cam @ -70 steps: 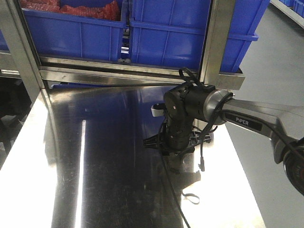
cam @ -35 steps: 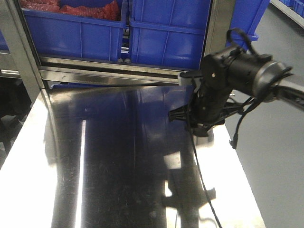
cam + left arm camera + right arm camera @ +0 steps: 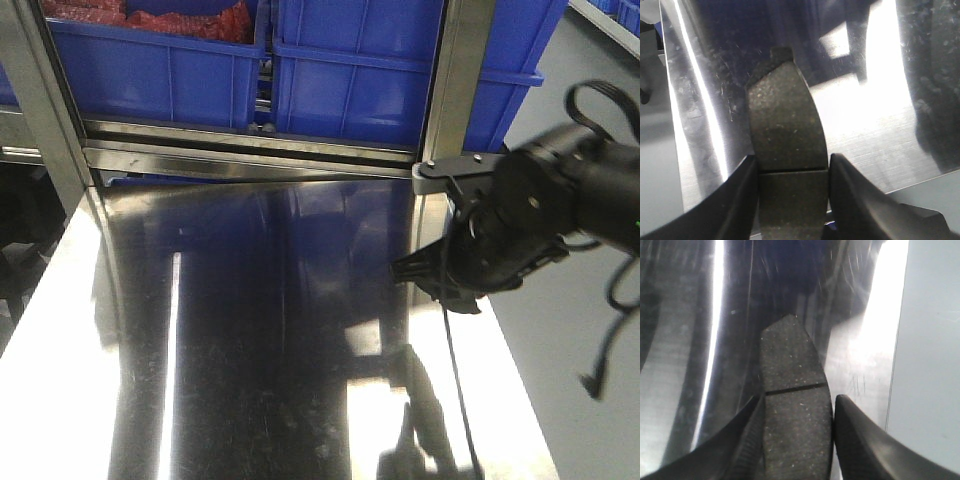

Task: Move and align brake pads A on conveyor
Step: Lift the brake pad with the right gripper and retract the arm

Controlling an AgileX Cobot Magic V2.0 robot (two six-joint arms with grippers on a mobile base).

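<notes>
A shiny stainless-steel worktop [image 3: 230, 340] fills the foreground, streaked with bright glare and dark reflections. Behind it runs a steel rail [image 3: 250, 150] between upright frame posts [image 3: 462, 70], with blue plastic bins [image 3: 350, 85] above, one holding red material [image 3: 180, 18]. Grey floor [image 3: 600, 80] lies to the right.

The steel desk [image 3: 200, 380] is streaked with white glare and dark reflections. The arm [image 3: 520, 235] is slightly blurred. In the wrist views highlights are blown out; the brake pad [image 3: 785, 125] is kept sharp, the jaws softened.
</notes>
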